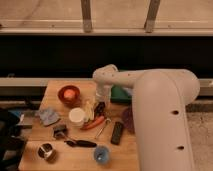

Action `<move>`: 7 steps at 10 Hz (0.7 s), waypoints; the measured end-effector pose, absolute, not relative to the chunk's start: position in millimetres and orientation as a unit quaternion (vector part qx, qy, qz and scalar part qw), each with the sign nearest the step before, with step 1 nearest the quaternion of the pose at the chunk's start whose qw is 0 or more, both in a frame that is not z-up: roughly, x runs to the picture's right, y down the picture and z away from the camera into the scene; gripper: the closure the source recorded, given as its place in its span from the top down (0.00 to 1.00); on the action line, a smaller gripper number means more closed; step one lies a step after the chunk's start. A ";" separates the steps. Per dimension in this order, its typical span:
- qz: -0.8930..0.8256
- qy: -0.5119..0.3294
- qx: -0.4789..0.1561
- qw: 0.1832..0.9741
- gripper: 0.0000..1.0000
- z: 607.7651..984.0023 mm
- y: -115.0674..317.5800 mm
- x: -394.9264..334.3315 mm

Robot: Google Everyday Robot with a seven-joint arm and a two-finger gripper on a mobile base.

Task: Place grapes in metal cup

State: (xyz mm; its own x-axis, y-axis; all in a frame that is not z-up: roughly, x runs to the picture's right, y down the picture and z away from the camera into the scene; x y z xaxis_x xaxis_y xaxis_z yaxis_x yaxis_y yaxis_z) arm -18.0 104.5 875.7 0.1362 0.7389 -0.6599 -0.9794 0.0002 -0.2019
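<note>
The grapes [100,108] are a small dark bunch on the wooden table [55,90], just right of the white cup [76,116] and above the orange carrot [94,123]. My gripper [100,104] hangs straight down from the white arm and sits right over the grapes, covering their top. The metal cup [46,151] is short and shiny. It stands at the table's front left corner, well away from the gripper.
A red bowl [68,94] holding an orange fruit sits at back left. Also on the table are a grey cloth [48,116], a blue cup [101,155], a black remote [117,132], a black utensil [80,143], a purple dish [127,119] and a green item [120,95].
</note>
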 end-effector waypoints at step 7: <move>0.618 0.179 -0.332 0.690 0.00 874.0 109.2 -21.4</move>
